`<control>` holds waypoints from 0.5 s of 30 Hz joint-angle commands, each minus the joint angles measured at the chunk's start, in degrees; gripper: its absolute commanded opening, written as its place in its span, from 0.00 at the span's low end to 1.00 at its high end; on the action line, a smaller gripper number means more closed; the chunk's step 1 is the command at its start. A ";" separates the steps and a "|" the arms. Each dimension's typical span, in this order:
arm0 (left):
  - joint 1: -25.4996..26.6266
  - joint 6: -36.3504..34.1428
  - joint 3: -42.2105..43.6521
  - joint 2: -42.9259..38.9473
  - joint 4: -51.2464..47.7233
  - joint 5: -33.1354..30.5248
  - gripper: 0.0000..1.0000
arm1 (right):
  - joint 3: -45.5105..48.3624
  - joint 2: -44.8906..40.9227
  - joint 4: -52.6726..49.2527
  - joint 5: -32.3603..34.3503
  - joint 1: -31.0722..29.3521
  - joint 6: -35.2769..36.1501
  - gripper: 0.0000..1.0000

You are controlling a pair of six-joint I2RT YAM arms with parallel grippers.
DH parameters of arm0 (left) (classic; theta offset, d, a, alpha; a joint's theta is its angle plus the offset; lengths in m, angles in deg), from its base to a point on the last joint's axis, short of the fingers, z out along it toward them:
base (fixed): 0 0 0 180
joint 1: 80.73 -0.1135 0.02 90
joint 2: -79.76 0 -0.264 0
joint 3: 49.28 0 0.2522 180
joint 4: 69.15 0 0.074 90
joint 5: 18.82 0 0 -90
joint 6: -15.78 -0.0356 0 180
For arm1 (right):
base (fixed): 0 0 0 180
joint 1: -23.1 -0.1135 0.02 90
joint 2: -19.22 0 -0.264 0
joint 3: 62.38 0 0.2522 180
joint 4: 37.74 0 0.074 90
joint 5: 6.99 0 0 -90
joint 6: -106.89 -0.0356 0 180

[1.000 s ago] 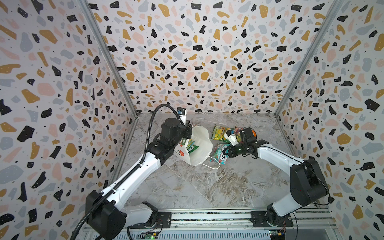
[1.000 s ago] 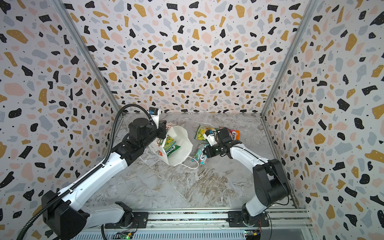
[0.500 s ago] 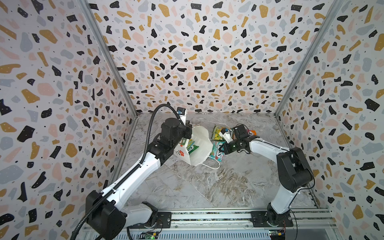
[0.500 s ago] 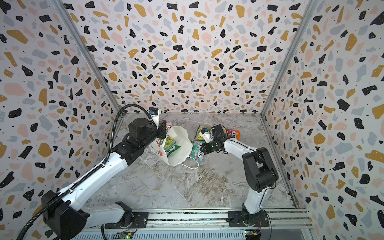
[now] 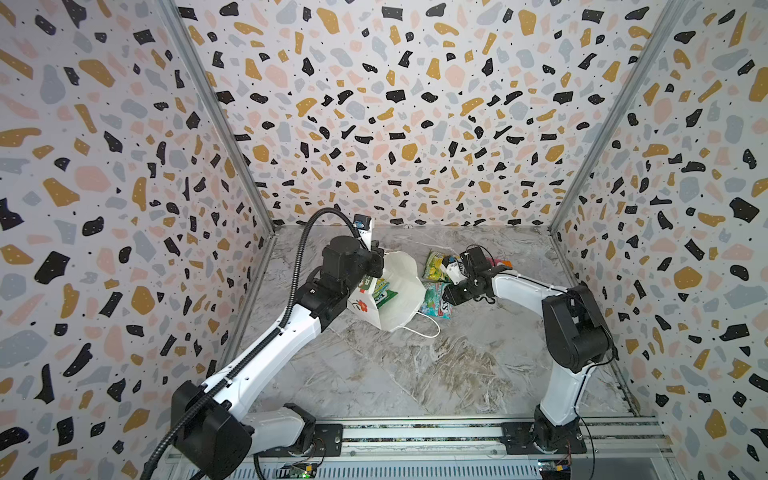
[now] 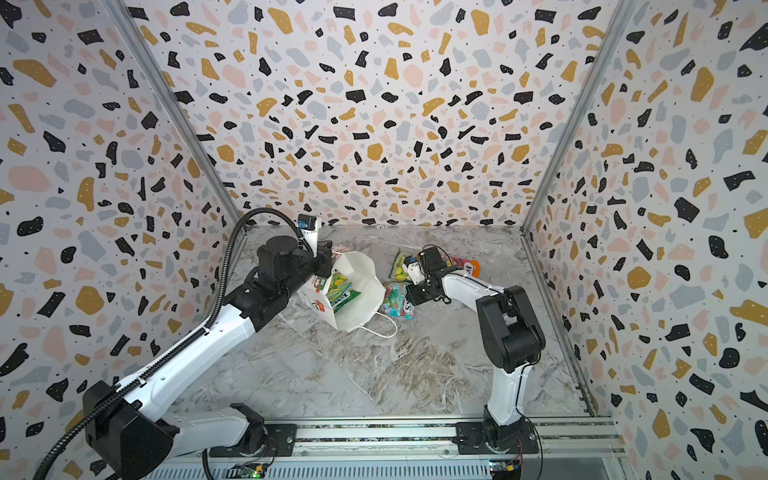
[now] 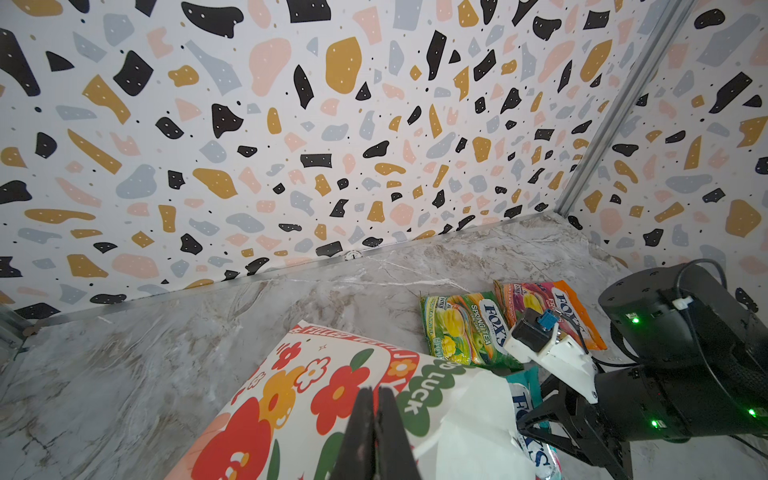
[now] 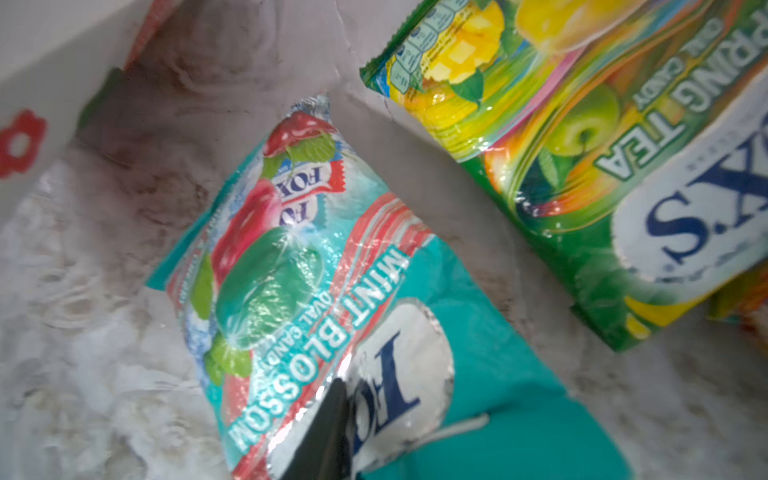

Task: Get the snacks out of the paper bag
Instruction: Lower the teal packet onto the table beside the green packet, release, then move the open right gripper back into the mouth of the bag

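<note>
The white paper bag point(image 5: 401, 297) point(image 6: 365, 286) lies tipped on the marble floor with its mouth facing right. My left gripper point(image 5: 376, 266) point(image 7: 376, 395) is shut on its flower-printed side point(image 7: 316, 399). Green-yellow snacks point(image 5: 382, 291) point(image 6: 343, 291) show inside the bag. Three packets lie outside it: a green-yellow one point(image 5: 436, 266) point(image 8: 582, 166), an orange one point(image 6: 471, 266) point(image 7: 569, 307) and a teal-red one point(image 5: 436, 301) point(image 8: 299, 270). My right gripper point(image 5: 449, 295) point(image 6: 413, 295) is low at the teal-red packet with its jaws parted. One finger point(image 8: 328, 428) rests against the packet; the other is hidden.
A white cord handle point(image 5: 424, 328) trails from the bag towards the front. Patterned walls close in the back and both sides. A metal rail point(image 5: 415, 432) carrying both arm bases runs along the front edge.
My right arm's elbow has swung left and its jaws have parted around the teal-red packet, which stays beside the bag. My left arm and the bag have not moved.
</note>
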 commanded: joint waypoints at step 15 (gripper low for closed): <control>-0.01 -1.11 0.39 -0.65 1.78 -0.21 0.00 | 7.15 -15.57 4.47 14.05 0.17 -5.92 0.57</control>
